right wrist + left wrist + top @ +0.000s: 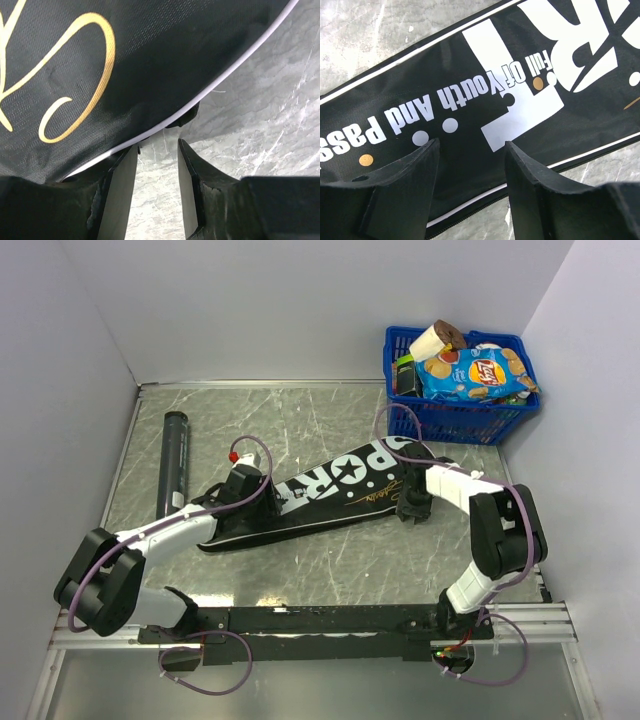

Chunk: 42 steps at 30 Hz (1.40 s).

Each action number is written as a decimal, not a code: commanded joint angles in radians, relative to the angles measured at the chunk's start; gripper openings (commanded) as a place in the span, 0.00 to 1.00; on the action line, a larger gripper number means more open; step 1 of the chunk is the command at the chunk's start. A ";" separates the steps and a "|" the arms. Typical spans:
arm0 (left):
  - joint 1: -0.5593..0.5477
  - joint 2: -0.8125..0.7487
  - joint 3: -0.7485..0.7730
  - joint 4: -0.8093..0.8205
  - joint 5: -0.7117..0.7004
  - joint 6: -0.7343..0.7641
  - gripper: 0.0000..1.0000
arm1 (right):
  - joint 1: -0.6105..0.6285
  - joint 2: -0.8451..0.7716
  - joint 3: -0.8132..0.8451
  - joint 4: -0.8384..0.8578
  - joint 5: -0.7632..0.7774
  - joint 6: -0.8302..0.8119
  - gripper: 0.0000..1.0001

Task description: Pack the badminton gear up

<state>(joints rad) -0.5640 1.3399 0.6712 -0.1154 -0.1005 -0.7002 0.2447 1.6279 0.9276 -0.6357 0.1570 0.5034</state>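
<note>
SPORT cover (330,490) flat on table (300,410), black tube (173,465) just beside its narrow end | left gripper (472,144) half-open over the print, empty | right gripper (157,146) part-open at the piped edge, empty | risk: a pinch on thin fabric alone — cover may slip or bunch

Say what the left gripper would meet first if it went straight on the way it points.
Most likely the black SPORT cover: the left gripper points at its printed face, jaws apart.

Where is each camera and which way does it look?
Top: high behind the arms, looking down at table, cover, tube, basket; both arms show.
Left wrist: on the left arm, facing the cover's lettering; left gripper shows.
Right wrist: on the right arm, facing the cover's edge and table; right gripper shows.
All share the cover.
</note>
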 commanded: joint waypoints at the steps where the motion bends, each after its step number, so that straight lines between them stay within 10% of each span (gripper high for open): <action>1: 0.007 0.008 -0.010 0.028 -0.016 -0.005 0.58 | -0.036 0.042 0.046 0.050 -0.004 -0.009 0.43; 15: 0.010 0.048 -0.012 0.046 -0.004 -0.002 0.52 | -0.045 0.079 0.100 0.041 0.016 -0.037 0.30; 26: 0.010 0.058 -0.015 0.054 0.004 -0.001 0.49 | -0.045 0.082 0.102 0.053 0.001 -0.054 0.01; 41: 0.010 0.054 -0.015 0.056 0.013 0.002 0.47 | 0.111 -0.006 0.093 0.073 -0.151 -0.083 0.00; 42: 0.012 0.053 -0.015 0.056 0.015 0.002 0.47 | 0.110 -0.032 0.068 0.079 -0.151 -0.065 0.15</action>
<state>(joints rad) -0.5529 1.3849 0.6678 -0.0597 -0.1024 -0.6994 0.3172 1.6859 0.9977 -0.6395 0.0795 0.4107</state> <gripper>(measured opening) 0.469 0.007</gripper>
